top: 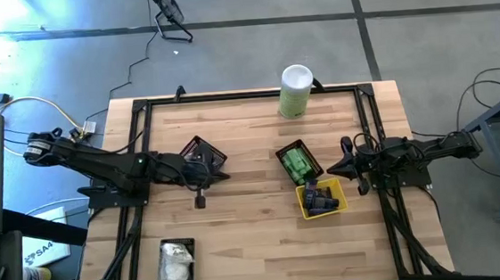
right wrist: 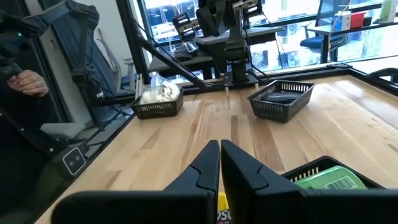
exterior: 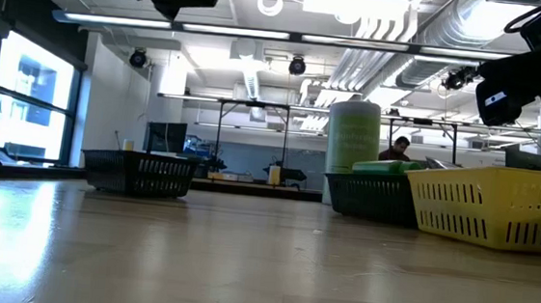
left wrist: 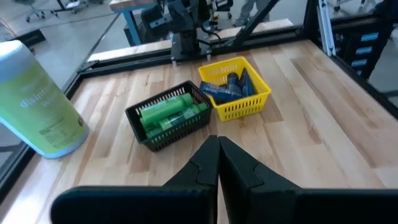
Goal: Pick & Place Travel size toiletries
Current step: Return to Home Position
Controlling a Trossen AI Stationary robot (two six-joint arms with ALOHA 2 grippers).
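The toiletries lie sorted in baskets. Bright green little bottles (top: 298, 164) (left wrist: 169, 112) fill a black basket, and dark navy tubes (top: 320, 195) (left wrist: 229, 86) fill a yellow basket (left wrist: 239, 106) beside it. White crinkly packets (top: 176, 262) (right wrist: 159, 93) sit in a black basket at the near left. Flat black discs (right wrist: 281, 96) lie in a black basket (top: 203, 151) at mid-left. My left gripper (left wrist: 218, 155) hangs shut beside the disc basket and holds nothing. My right gripper (right wrist: 220, 158) is shut at the table's right, by the green and yellow baskets, also holding nothing.
A tall white-and-green canister (top: 296, 90) (left wrist: 34, 99) stands at the far edge. A black frame (top: 246, 95) runs round the tabletop. Bare wood (top: 258, 238) spans the near middle. A person's hand (right wrist: 25, 81) shows beyond the table's near side.
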